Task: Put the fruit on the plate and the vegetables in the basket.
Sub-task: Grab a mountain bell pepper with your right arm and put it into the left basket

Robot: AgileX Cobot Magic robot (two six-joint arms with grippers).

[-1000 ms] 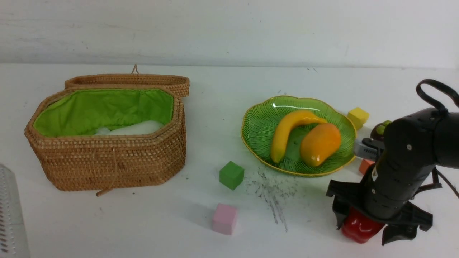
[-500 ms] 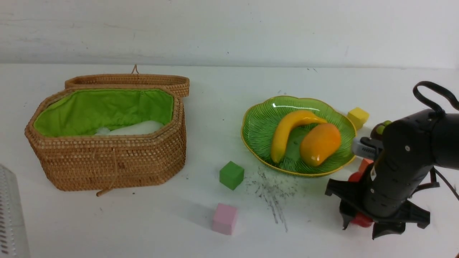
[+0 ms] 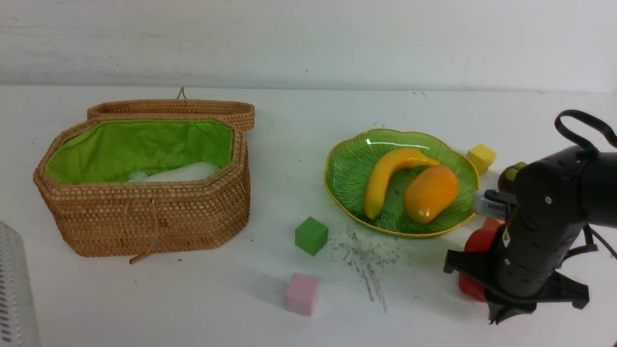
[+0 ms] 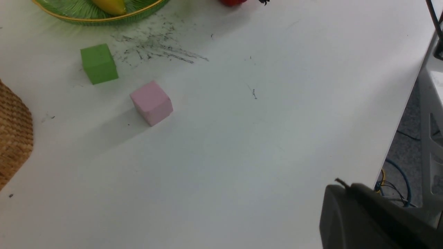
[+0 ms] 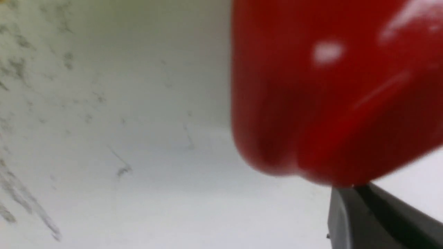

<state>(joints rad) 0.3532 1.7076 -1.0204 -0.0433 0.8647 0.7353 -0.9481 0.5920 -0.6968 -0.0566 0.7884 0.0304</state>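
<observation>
The open wicker basket (image 3: 144,217) stands at the left with the white radish (image 3: 181,172) inside; no cucumber shows. The green glass plate (image 3: 347,164) holds the banana (image 3: 385,178) and the mango (image 3: 430,193). The mangosteen (image 3: 510,174) sits right of the plate, half hidden behind my right arm. The red bell pepper (image 3: 475,258) is low by the table, partly behind my right gripper (image 3: 516,308). In the right wrist view the pepper (image 5: 328,86) touches one finger (image 5: 363,221); the other finger is close beside the first. The left wrist view shows both shut fingers (image 4: 360,218) of my left gripper.
A green cube (image 3: 311,235) and a pink cube (image 3: 302,294) lie between basket and plate. A yellow cube (image 3: 481,157) and an orange cube (image 3: 491,222) sit right of the plate. A grey ribbed part (image 3: 12,289) is at the lower left. The table's edge (image 4: 398,138) is beside the left gripper.
The pepper showed under the right gripper; it now shows higher in the front view, left of the arm. The right gripper shifted slightly down and right. Nothing else moved.
</observation>
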